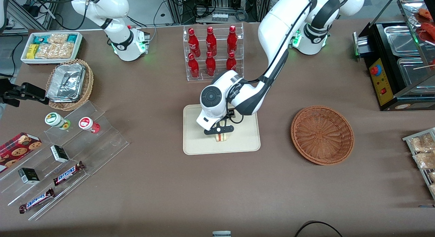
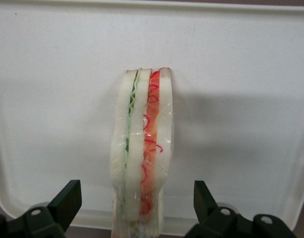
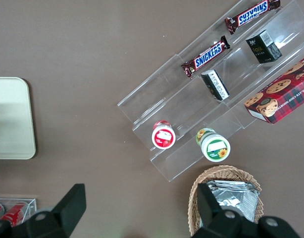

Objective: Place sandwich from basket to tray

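on the cream tray (image 1: pixel 198 141) near the table's middle, the sandwich (image 1: pixel 221 137) stands on edge, right under the left arm's gripper (image 1: pixel 220 131); the front view hides most of it beneath the arm's wrist, while the left wrist view shows the whole cut face of the sandwich (image 2: pixel 142 153), its green and red-orange layers between pale bread, resting on the tray (image 2: pixel 241 99); that view also shows the gripper (image 2: pixel 137 201) spread wide, each of its fingers (image 2: pixel 68 198) apart from the bread; the brown table (image 1: pixel 163 189) carries the reddish-brown basket (image 1: pixel 322 135), well apart from the tray toward the working arm's end; a clear rack of red bottles (image 1: pixel 212 51) stands farther from the front camera than the tray; snickers bars (image 1: pixel 51 187) lie on clear steps toward the parked arm's end.
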Controlling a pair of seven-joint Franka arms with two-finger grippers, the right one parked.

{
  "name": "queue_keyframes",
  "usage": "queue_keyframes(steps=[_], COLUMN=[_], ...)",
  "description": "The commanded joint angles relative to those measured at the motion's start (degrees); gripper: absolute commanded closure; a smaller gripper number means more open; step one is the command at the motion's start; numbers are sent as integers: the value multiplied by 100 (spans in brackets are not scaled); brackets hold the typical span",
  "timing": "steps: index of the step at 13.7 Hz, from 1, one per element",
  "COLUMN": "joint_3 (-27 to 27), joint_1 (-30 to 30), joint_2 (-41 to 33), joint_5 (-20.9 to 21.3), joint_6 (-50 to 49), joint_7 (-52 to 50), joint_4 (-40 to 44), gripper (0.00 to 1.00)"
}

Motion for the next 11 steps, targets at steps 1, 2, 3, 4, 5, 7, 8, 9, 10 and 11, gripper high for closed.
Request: queue_keyframes(steps=[1, 2, 3, 4, 5, 7, 8, 9, 10, 11], joint_3=[75, 83, 84, 92, 92, 101, 110, 171, 354, 478], joint_1=[-35, -26, -17, -17, -17, -9, 0, 0, -8, -9], joint_2=[-411, -534, -648, -763, -894, -1106, -1141, -1194, -1212, -1290], joint_5=[-28, -37, -20, -20, -11, -54, -64, -46, -20, -46], joint_6=[-448, -519, -650, -764, -844, -906, -906, -906, -915, -932], joint_7=[-81, -63, -54, -46, -45, -28, -19, 42, 347, 628], joint_4=[69, 69, 69, 69, 69, 69, 69, 69, 60, 34], gripper=[0, 0, 0, 0, 0, 0, 0, 0, 0, 0])
